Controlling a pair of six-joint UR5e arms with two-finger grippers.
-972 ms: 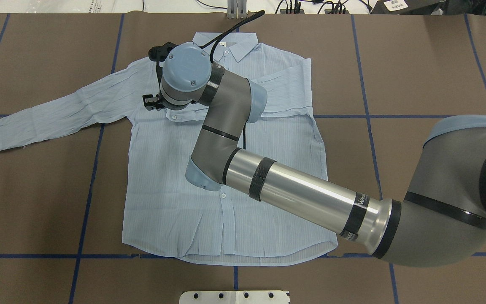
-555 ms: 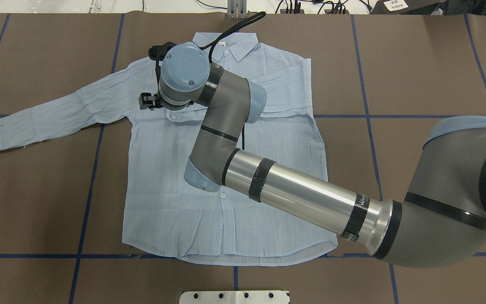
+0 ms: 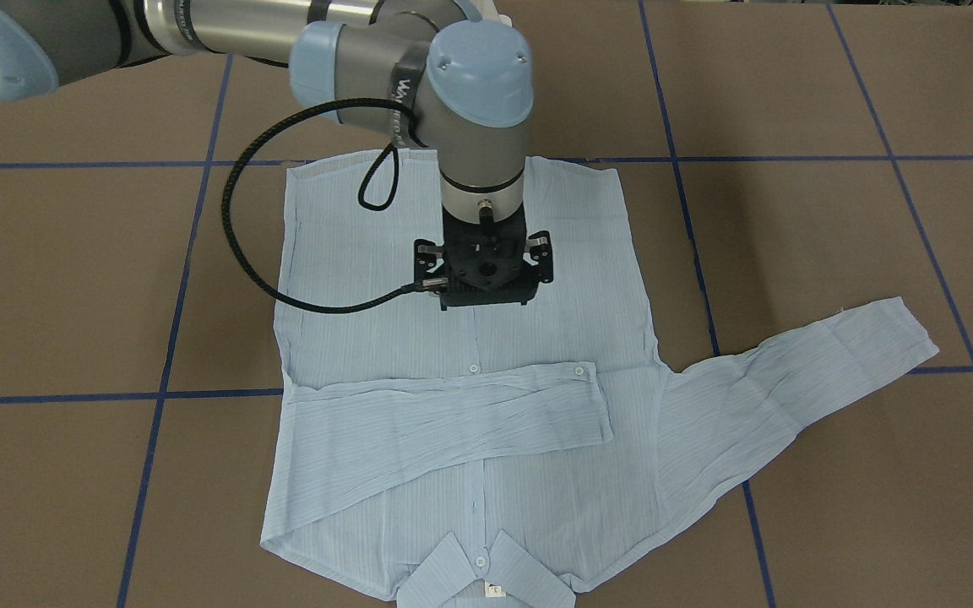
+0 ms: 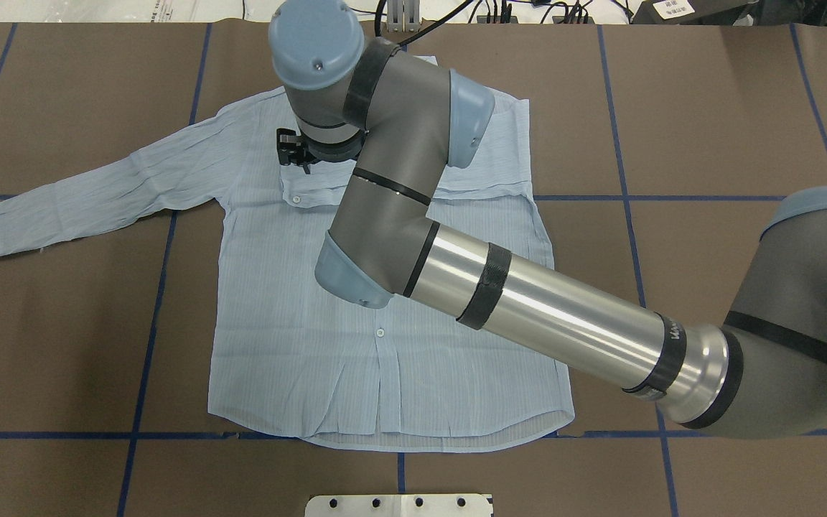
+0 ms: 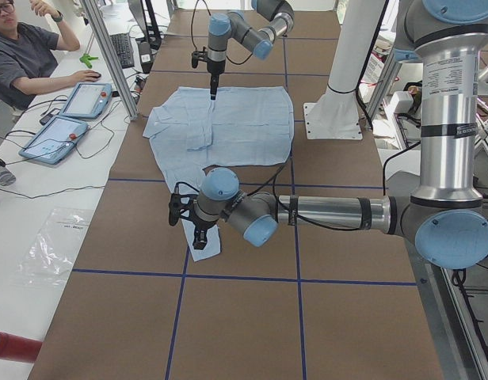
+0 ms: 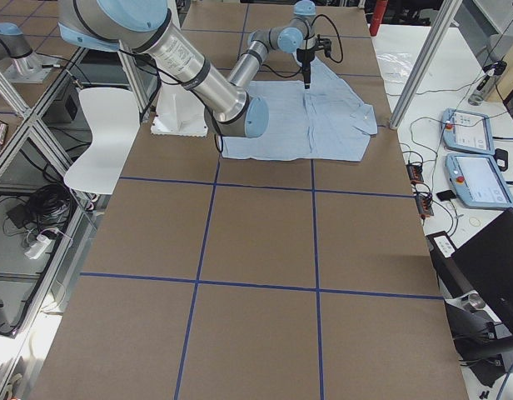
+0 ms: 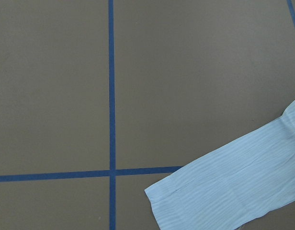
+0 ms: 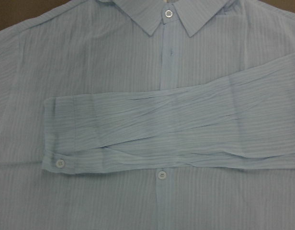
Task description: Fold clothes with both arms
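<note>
Shirt (image 4: 277,345) lies flat mid-frame on the worktop (image 4: 708,108). Left tool (image 5: 198,240) hovers over the spread cuff (image 7: 186,201). Both it and the right tool (image 3: 485,287) are open. Pinch the cuff squarely, lift clear, then cross the chest.

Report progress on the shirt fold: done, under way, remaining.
Done: one sleeve of the pale-blue striped button-up shirt lies folded across its chest. In hand: the left hand hangs over the other sleeve's cuff, gripping nothing visible; the right hand hovers above the shirt front. Left: fold that outstretched sleeve, then the body.
</note>
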